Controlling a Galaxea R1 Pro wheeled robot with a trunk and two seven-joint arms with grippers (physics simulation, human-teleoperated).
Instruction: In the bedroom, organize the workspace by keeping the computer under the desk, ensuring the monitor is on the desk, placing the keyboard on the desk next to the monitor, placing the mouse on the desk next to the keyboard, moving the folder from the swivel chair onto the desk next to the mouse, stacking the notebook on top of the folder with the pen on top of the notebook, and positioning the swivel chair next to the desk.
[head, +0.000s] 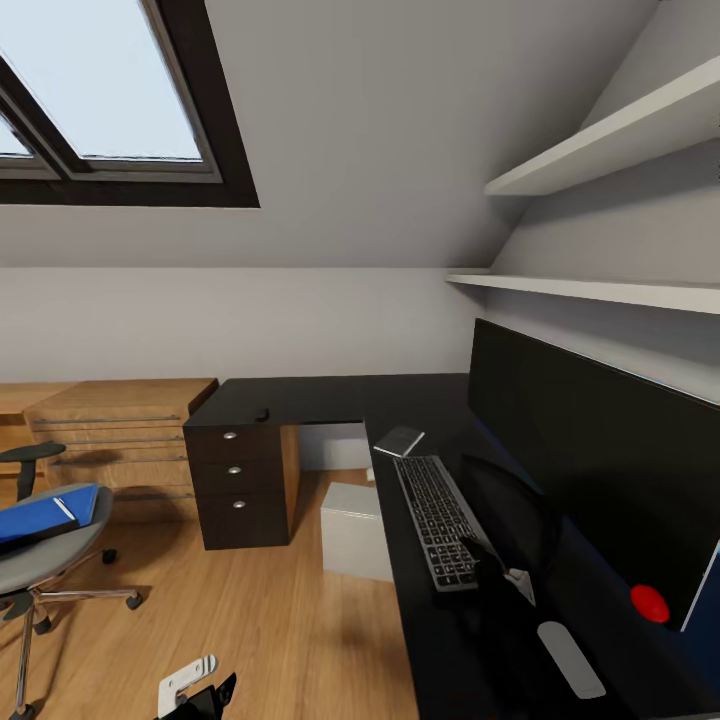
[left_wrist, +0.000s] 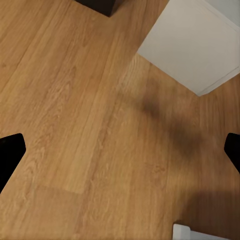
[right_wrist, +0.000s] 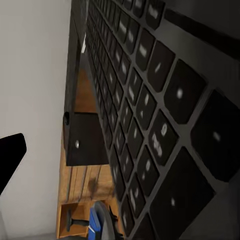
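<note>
Filling R wrist cam: keyboard (right_wrist: 150, 100) keys.

Left gripper (head: 197, 690) low at the head view's bottom edge, pointing down, fingers (left_wrist: 10, 152) spread wide at both edges of its wrist view. Right gripper (head: 497, 567) down close over the worktop, one dark finger (right_wrist: 11, 155) visible in its wrist view, grip state unclear.

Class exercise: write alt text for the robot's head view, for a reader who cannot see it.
A black L-shaped desk holds a wide monitor, a grey keyboard and a pale notebook. A light grey computer stands on the wood floor beside it; a blue folder lies on a swivel chair.
</note>
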